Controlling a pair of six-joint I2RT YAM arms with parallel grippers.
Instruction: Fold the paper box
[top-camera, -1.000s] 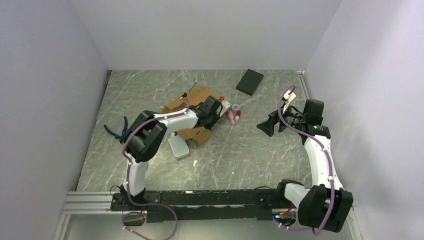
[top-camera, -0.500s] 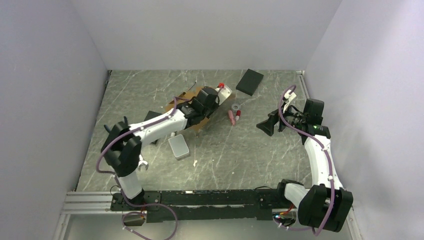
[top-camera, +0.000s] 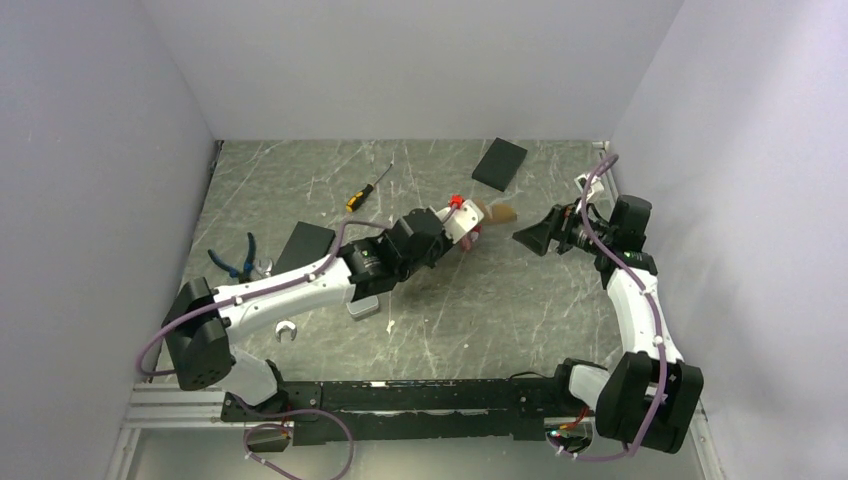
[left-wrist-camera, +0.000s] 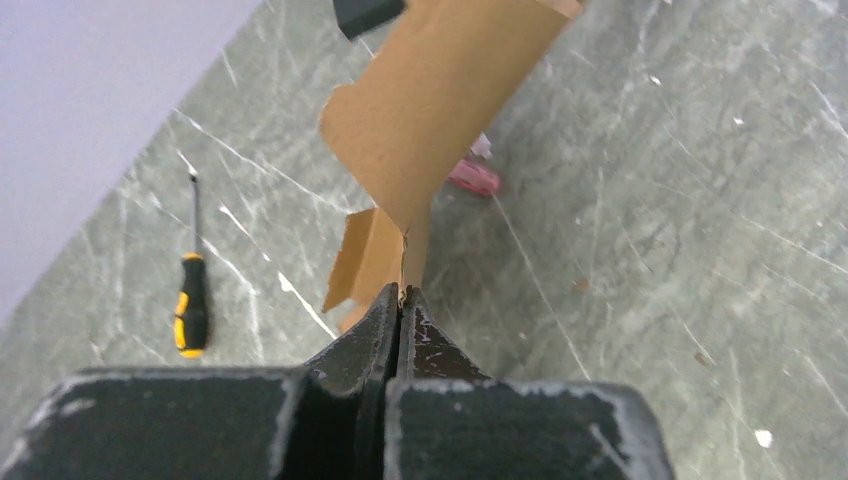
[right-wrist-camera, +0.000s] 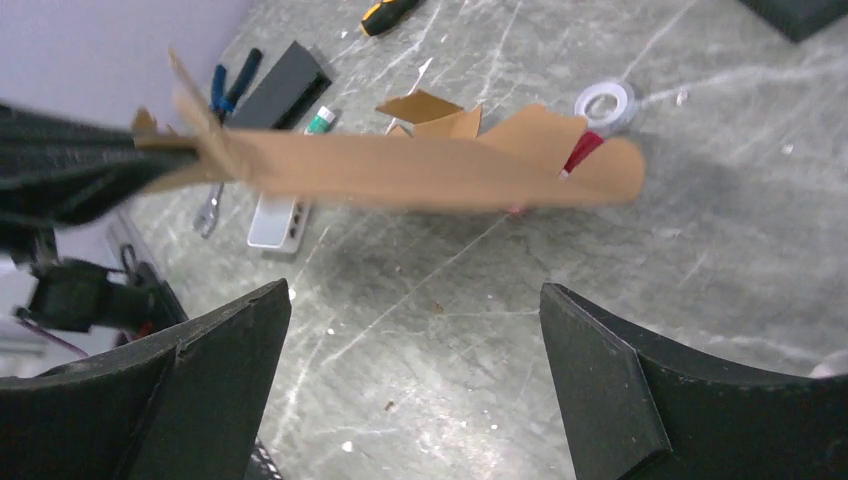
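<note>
One paper box (left-wrist-camera: 440, 90) clamped in the left gripper (left-wrist-camera: 400, 298), the right gripper (right-wrist-camera: 415, 295) wide open nearby, one screwdriver (left-wrist-camera: 190, 300) lying apart.

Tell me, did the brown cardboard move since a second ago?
Yes. The paper box, pinched by the left fingers, went right. It was well left of the black slab at the back; now its tip lines up with it.
</note>
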